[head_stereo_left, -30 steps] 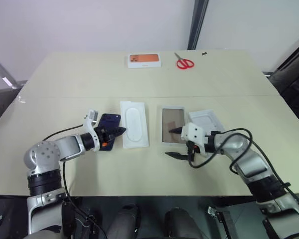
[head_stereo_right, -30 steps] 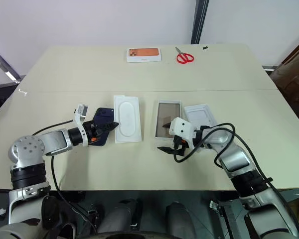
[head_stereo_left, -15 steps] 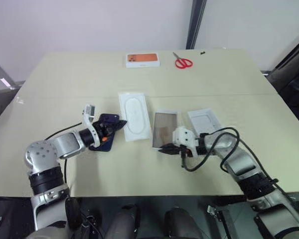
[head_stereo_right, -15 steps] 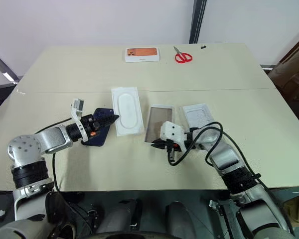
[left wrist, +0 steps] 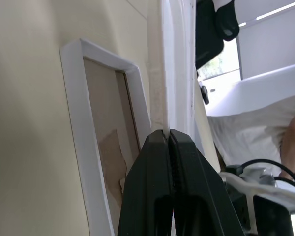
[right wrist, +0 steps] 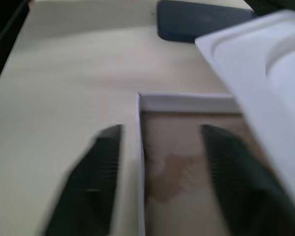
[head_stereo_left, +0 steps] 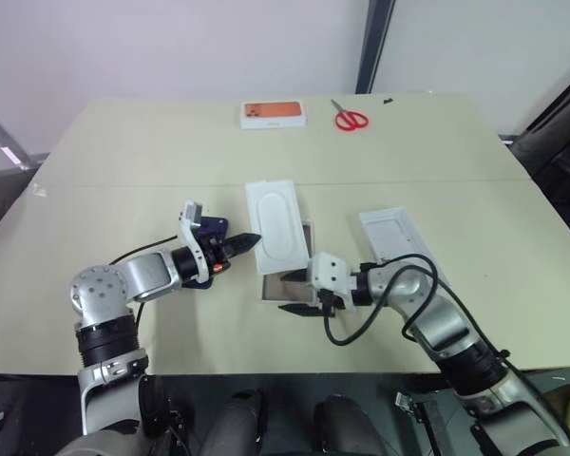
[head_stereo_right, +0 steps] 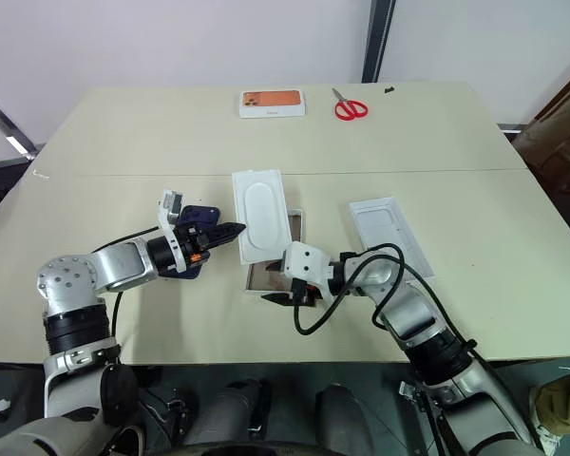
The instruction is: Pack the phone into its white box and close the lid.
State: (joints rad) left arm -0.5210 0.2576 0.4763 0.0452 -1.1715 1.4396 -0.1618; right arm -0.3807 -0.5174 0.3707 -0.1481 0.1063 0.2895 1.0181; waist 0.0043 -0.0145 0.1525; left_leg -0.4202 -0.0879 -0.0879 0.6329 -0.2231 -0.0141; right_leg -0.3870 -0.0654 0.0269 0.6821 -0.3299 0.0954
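Note:
My left gripper (head_stereo_left: 250, 243) is shut on the long edge of the white insert with an oval recess (head_stereo_left: 278, 226), which tilts up over the white box (head_stereo_left: 277, 283). In the left wrist view the fingertips (left wrist: 165, 140) pinch that thin white edge. The dark navy phone (head_stereo_left: 210, 228) lies flat on the table just behind the left gripper. My right gripper (head_stereo_left: 294, 293) is open at the box's near end. One of its fingers stands outside the box wall (right wrist: 138, 147) and the other over the tan inside. The lid (head_stereo_left: 396, 236) lies inside-up to the right, apart from both grippers.
An orange-topped white box (head_stereo_left: 274, 114) and red scissors (head_stereo_left: 350, 119) lie at the table's far edge. A black cable (head_stereo_left: 361, 318) loops from my right wrist over the table near the front edge.
The insert has swung right with my left gripper and now overlaps the white box. The box has slid left toward it with my right gripper, whose fingers have opened again.

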